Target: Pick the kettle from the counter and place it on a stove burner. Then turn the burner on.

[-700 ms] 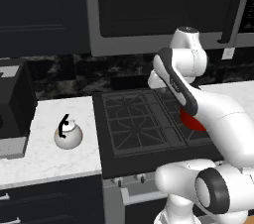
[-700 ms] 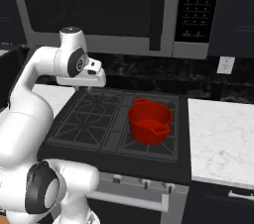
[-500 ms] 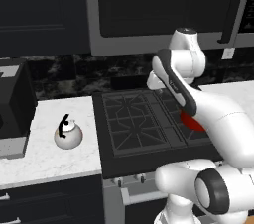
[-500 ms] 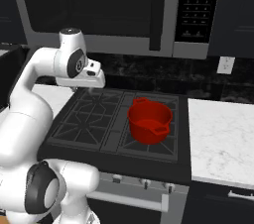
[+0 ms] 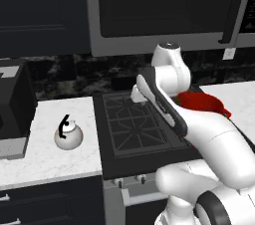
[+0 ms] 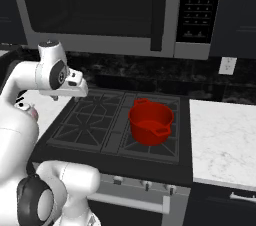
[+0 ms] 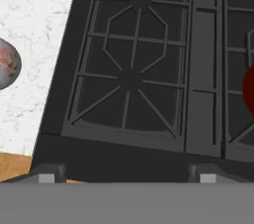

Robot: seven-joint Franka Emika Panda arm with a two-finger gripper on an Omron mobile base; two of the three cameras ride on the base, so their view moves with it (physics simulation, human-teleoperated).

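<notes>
Kettle (image 5: 67, 134) sits upright on the counter (image 5: 45, 162), left of the black cooktop and well apart from its edge, with bare marble all around it. In the hand view it (image 7: 7, 64) shows as a grey round shape with a pinkish mark at the far left, apart from the cooktop's left rim. A dark boxy appliance (image 5: 15, 109) stands farther left on the same slab. The stove burner (image 7: 126, 84) at the front left has nothing on its grate, and its neighbour behind is bare too. A red pot (image 6: 150, 122) occupies the right side of the cooktop, clear of the left grates. The gripper (image 6: 80, 90) hangs above the front left of the cooktop, nothing between its fingers; whether the jaws are apart or together cannot be told.
</notes>
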